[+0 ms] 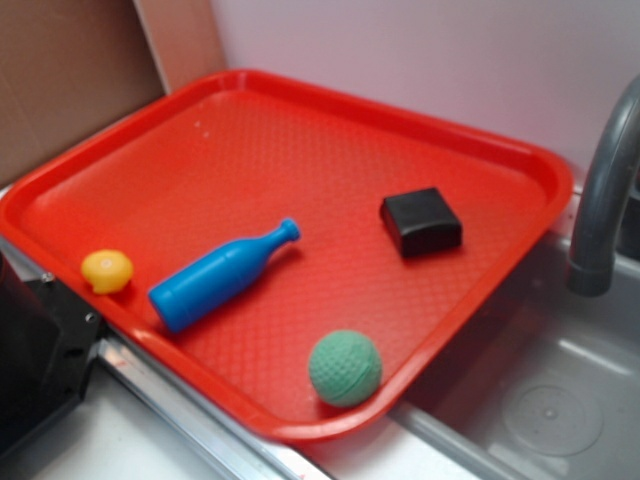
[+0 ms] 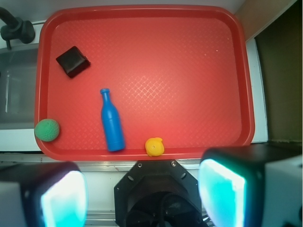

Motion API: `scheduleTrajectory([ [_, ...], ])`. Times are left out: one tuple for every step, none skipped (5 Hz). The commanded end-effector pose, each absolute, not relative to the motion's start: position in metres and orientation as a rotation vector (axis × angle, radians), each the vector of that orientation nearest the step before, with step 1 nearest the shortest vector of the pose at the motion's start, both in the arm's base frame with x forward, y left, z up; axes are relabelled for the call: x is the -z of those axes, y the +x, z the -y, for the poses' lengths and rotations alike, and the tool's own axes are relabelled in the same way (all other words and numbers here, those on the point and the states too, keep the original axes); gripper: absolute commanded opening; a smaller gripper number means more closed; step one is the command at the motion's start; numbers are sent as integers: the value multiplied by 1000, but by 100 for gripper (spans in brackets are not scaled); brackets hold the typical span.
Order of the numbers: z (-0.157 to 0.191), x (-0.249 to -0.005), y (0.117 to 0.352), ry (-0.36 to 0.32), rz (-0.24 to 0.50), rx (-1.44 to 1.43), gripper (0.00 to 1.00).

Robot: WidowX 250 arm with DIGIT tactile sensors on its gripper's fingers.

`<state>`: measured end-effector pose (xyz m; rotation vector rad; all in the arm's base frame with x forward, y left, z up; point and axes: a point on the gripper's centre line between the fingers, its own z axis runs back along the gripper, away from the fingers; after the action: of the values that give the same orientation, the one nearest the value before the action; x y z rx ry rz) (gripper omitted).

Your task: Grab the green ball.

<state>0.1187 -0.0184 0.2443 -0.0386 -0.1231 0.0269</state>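
Exterior view puts the green ball [image 1: 345, 368] in the lower middle of the frame, resting on the red tray [image 1: 250, 140] close to its near rim, its dimpled surface and a seam groove visible. In the wrist view the same ball [image 2: 47, 130] sits at the left edge, tucked into the tray's lower left corner and touching or nearly touching the raised rim [image 2: 142, 9]. Nearest to it is the blue bottle [image 1: 222, 276], lying on its side to the upper left in the exterior view, well apart from the ball; in the wrist view the bottle [image 2: 111, 120] lies with its neck toward the top of the frame. A small yellow lemon-shaped toy [image 1: 107, 271] lies beyond the bottle's base at the left of the exterior view, near the tray's rim, and appears at lower middle in the wrist view [image 2: 154, 147]. A black block [image 1: 421, 222] lies right of centre in the exterior view, well apart from the ball. A grey faucet [image 1: 605, 190] curves over a metal sink [image 1: 560, 400] at the right edge. The tool [image 2: 142, 194] fills the bottom of the wrist view, its two fingers [image 2: 64, 198] spread wide and holding nothing, above the counter [image 2: 142, 164] edge and clear of the tray.
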Motion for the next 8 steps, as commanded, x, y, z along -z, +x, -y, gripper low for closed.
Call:
scheduleTrajectory([
  [18,-244,119,-39,123,-27,100],
  [68,-208,135,-197,88,212,100],
  [120,-174,157,-172,89,465,100],
  [174,-134,149,-163,67,715,100],
  [218,-102,135,-123,71,968,100],
  [223,-78,122,-126,26,1217,100],
  [199,-57,110,-117,-69,1463,100],
  [174,-62,116,-109,-36,1710,100],
])
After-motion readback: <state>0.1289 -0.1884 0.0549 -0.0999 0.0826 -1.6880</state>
